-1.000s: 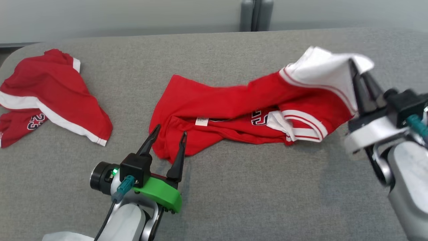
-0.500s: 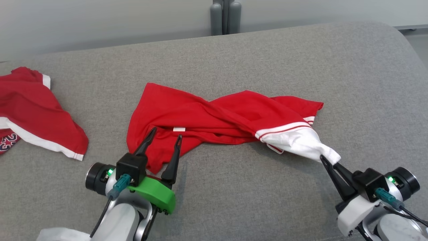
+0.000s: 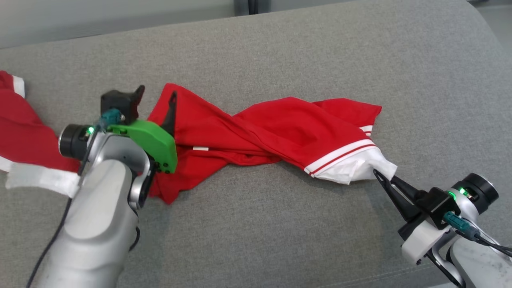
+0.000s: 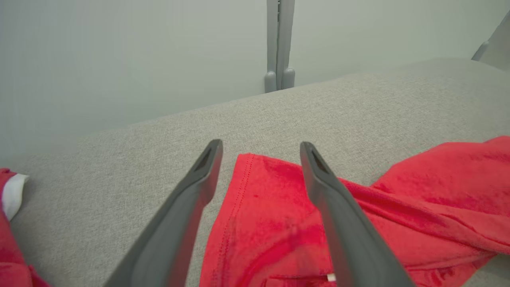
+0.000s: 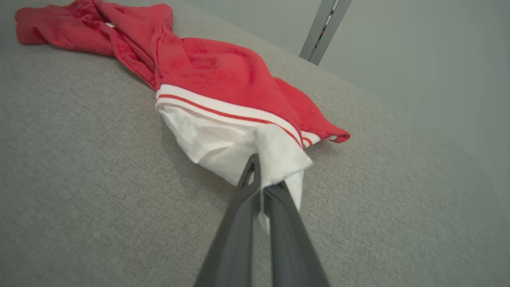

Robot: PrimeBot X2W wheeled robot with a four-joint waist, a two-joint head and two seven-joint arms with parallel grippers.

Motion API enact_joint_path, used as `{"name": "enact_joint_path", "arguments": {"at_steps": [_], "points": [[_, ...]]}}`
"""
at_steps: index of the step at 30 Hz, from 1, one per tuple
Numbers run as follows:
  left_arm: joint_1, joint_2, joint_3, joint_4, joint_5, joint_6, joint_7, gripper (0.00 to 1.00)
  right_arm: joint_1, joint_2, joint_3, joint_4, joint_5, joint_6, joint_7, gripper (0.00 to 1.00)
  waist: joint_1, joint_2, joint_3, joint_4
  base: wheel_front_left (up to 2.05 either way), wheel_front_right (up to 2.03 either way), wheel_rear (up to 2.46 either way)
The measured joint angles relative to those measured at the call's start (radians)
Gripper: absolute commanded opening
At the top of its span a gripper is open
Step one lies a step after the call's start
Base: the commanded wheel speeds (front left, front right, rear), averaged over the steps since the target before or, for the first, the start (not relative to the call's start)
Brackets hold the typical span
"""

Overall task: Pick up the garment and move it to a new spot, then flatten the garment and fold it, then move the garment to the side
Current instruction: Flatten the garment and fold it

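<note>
A red garment (image 3: 280,132) with a white striped hem lies twisted across the grey padded table (image 3: 280,228). My right gripper (image 3: 380,176) is shut on the white hem corner at the garment's near right end, and the right wrist view shows that cloth pinched between the fingers of the right gripper (image 5: 261,175), with the garment (image 5: 207,67) stretching away from them. My left gripper (image 3: 157,94) stands open at the garment's far left corner. In the left wrist view the left gripper (image 4: 261,146) has its fingers either side of the garment's (image 4: 271,223) red hem edge, holding nothing.
A second red garment (image 3: 20,132) with white trim lies at the table's left, just beyond my left arm, and its edge (image 4: 12,191) appears in the left wrist view. A grey post (image 4: 280,44) stands behind the table's far edge.
My right gripper carried the white hem from high at the far right down to the near right, twisting the garment. My left gripper moved forward to the far left corner. The camera shifted.
</note>
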Motion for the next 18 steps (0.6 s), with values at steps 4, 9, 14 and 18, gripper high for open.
{"name": "enact_joint_path", "arguments": {"at_steps": [4, 9, 14, 18], "points": [[-0.103, 0.009, 0.012, 0.067, -0.004, 0.001, 0.094, 1.00, -0.044, 0.009, 0.019, -0.022, -0.012, 0.011, 0.000, 0.00, 0.0000, 0.0000, 0.047, -0.017, 0.00, 0.00, 0.00], [-0.207, 0.070, -0.010, 0.139, 0.053, 0.005, 0.195, 1.00, -0.104, 0.033, 0.040, -0.050, -0.024, 0.020, 0.000, 0.00, 0.0000, 0.0000, 0.109, -0.047, 0.00, 0.00, 0.00], [-0.268, 0.117, -0.014, 0.193, 0.071, -0.006, 0.248, 1.00, -0.148, 0.060, 0.043, -0.058, -0.031, 0.021, 0.000, 0.00, 0.0001, 0.0000, 0.167, -0.086, 0.00, 0.00, 0.00], [-0.292, 0.084, -0.043, 0.224, 0.071, -0.038, 0.249, 1.00, -0.152, 0.059, 0.024, -0.050, -0.031, 0.015, 0.000, 0.00, 0.0001, 0.0000, 0.204, -0.113, 0.00, 0.00, 0.00]]}}
